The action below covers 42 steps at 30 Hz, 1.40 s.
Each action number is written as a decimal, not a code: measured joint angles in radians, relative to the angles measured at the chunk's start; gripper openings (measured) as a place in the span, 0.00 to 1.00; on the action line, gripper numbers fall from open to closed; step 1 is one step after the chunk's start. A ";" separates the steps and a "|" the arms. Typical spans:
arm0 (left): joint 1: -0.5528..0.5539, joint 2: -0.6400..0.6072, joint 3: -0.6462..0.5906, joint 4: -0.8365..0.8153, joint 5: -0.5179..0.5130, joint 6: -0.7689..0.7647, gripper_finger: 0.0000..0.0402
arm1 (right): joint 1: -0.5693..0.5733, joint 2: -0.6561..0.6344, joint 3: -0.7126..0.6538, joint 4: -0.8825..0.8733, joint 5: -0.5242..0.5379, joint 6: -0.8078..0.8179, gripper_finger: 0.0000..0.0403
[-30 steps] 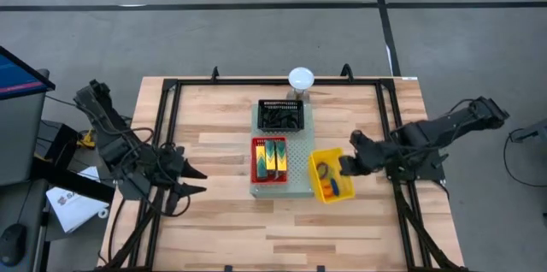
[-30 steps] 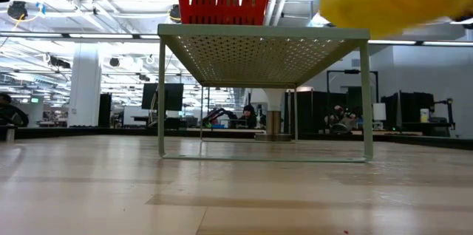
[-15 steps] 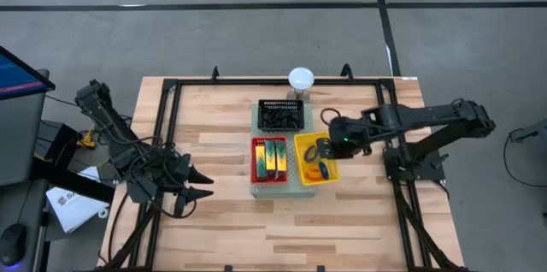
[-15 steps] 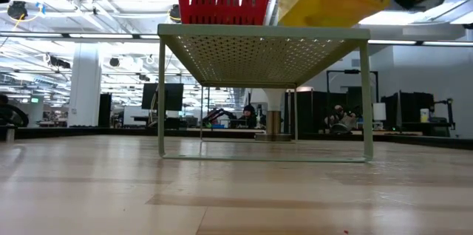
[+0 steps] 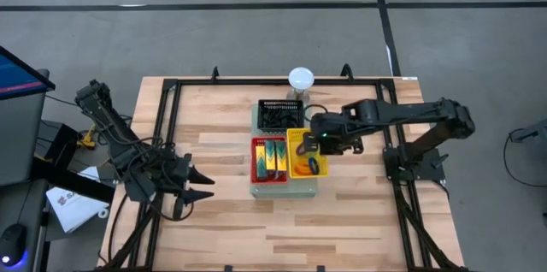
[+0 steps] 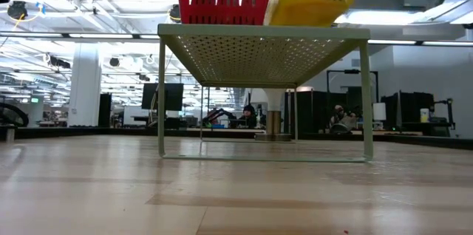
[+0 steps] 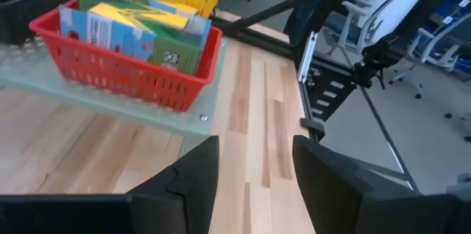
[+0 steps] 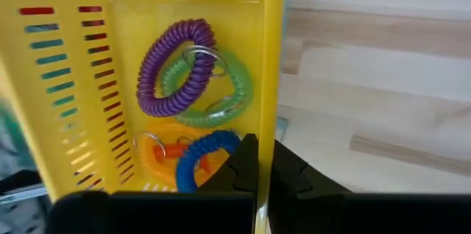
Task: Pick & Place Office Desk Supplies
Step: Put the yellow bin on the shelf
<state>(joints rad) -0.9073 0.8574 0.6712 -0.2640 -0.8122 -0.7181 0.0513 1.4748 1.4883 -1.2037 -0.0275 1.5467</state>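
Wooden table [image 5: 231, 221] carries a pale-green perforated board [image 5: 282, 188] holding 3 baskets

Bright, even overhead light, soft shadows, ceiling glare in low view, blurred foreground.

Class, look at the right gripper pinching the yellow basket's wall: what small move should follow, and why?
Probably lower a little and let go. The right gripper is shut on the yellow basket rim, and the basket sits over the green board beside the red basket, seemingly in place. The left gripper waits, open.
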 joint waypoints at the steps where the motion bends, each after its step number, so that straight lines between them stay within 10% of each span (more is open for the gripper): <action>1: 0.000 0.000 0.000 0.008 0.000 0.008 0.42 | 0.000 0.011 0.000 -0.008 0.001 0.003 0.00; 29: -0.003 0.000 0.000 0.041 0.006 0.067 0.42 | -0.009 0.078 -0.052 0.056 -0.037 0.003 0.00; 42: -0.003 0.000 0.000 0.041 0.006 0.064 0.42 | 0.001 0.083 -0.041 0.044 -0.008 -0.037 0.31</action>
<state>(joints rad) -0.9108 0.8577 0.6712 -0.2230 -0.8059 -0.6544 0.0521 1.5578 1.4472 -1.1595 -0.0352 1.5101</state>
